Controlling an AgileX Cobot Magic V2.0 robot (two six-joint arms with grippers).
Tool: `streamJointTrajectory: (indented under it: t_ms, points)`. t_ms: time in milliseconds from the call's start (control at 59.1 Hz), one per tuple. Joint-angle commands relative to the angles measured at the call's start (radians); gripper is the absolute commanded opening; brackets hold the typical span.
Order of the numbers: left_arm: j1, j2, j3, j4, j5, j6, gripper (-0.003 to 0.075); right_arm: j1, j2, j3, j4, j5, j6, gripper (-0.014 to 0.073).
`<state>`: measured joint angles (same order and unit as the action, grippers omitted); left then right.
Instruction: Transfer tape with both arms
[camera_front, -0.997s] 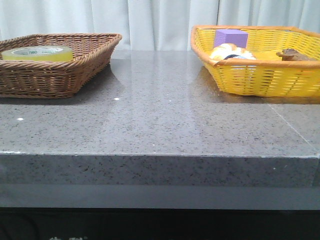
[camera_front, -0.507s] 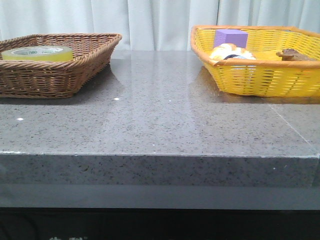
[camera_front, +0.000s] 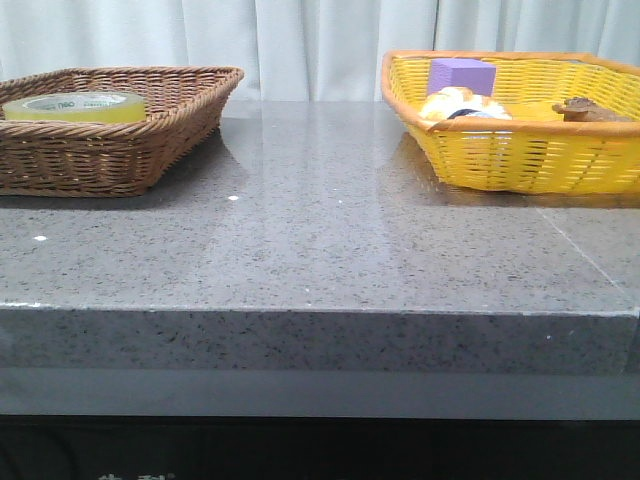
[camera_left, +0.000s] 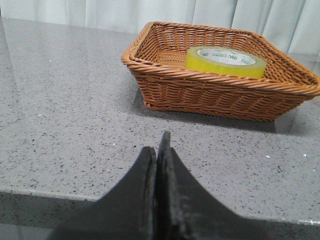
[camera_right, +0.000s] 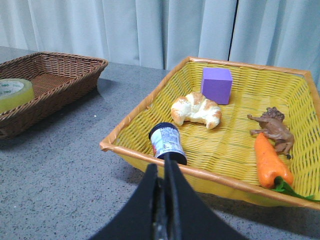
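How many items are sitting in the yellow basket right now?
5, in the yellow basket: purple block at the back, croissant mid-basket, dark jar by the front rim, toy lion and carrot alongside. None looks hidden.

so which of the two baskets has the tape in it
The brown wicker basket on the robot's left holds the tape, lying flat. The yellow basket on the right holds a purple block, croissant and other items, no tape.

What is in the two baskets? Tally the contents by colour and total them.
Yellow: 1, the tape
Purple: 1, the block
Tan: 1, the croissant
Brown: 1, the lion figurine
Orange: 1, the carrot
Dark: 1, the small jar
Total: 6
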<state>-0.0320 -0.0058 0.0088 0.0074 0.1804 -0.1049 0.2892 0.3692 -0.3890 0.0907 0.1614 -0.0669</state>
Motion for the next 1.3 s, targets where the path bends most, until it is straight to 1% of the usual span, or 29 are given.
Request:
streamJointTrajectory:
  t_ms: [0,135,440,575,676,964,1133,1167,1285]
  points:
    - [0.003,-0.018,0.039,-0.007,-0.082,0.0,-0.002,-0.004,0.002,-0.026,-0.008,-0.085,-0.005,-0.0027]
    - [0.003,-0.018,0.039,-0.007,-0.082,0.0,-0.002,-0.004,0.002,-0.026,-0.033,-0.097,-0.005,-0.0027]
    - [0.003,-0.018,0.039,-0.007,-0.082,0.0,-0.002,-0.004,0.002,-0.024,-0.033,-0.103,-0.005,-0.0027]
    - [0.003,-0.018,0.039,-0.007,-0.082,0.0,-0.002,-0.012,-0.017,0.014,-0.012,-0.101,-0.005,-0.0027]
    - [0.003,-0.018,0.039,-0.007,-0.082,0.0,-0.002,-0.045,-0.067,0.075,-0.01,-0.102,-0.005,-0.0027]
    - [0.003,-0.018,0.039,-0.007,-0.082,0.0,-0.002,-0.241,-0.294,0.308,0.03,-0.101,-0.005,-0.0027]
    - [0.003,-0.018,0.039,-0.007,-0.082,0.0,-0.002,-0.274,-0.405,0.393,0.033,-0.096,-0.005,-0.0027]
    - [0.003,-0.018,0.039,-0.007,-0.082,0.0,-0.002,-0.275,-0.407,0.39,0.035,-0.065,-0.005,-0.0027]
    - [0.003,-0.018,0.039,-0.007,-0.082,0.0,-0.002,-0.277,-0.406,0.39,0.034,-0.055,-0.005,-0.0027]
